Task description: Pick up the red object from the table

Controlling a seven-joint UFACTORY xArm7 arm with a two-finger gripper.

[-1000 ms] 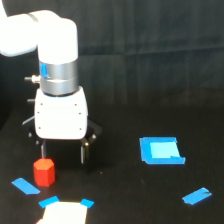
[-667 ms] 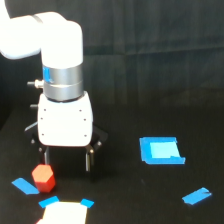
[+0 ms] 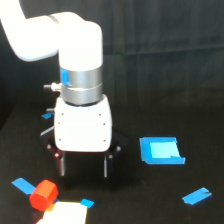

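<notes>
we see the pincer (image 3: 84,171) with its two dark fingers (image 3: 62,165) spread wide and holding nothing, because the red object (image 3: 43,194) is not between them: it lies on the table (image 3: 150,200) below and toward the exterior view's left of the pincer, near a pale patch (image 3: 64,215).

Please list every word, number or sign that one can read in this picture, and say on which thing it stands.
None can be read. The gripper, the red object, the blue tape pieces and the table carry no legible text; the white patch looks blank.
</notes>
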